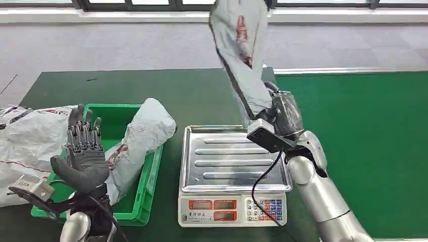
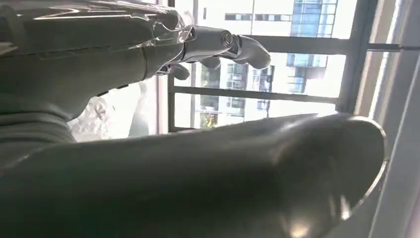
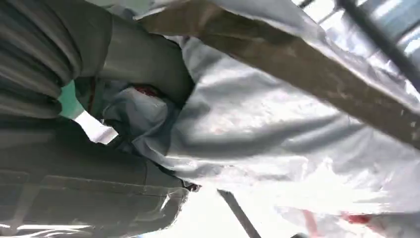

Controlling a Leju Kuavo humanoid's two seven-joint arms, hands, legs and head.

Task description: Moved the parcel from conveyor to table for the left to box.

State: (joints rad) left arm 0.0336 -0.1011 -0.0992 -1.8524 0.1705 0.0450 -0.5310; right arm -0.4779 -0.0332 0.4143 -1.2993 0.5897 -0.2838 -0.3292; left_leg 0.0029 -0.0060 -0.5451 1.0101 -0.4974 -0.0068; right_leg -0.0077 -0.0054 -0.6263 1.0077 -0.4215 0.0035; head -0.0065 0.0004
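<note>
Grey parcel (image 1: pixel 241 55) upright above scale (image 1: pixel 234 166)

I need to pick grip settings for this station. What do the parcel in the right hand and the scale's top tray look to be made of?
The parcel looks like a thin grey plastic mailer: it creases, sags and shines softly. The right hand holds its lower end. The scale's tray looks like pressed stainless steel, with a bright reflective sheen and raised ribs.

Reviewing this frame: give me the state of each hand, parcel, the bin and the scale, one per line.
right hand: raised, gripping a grey parcel
held parcel: lifted upright above the scale's far edge
left hand: raised, fingers apart, holding nothing
green bin: holds one parcel
binned parcel: leaning over the bin's right rim
scale: tray bare
</note>
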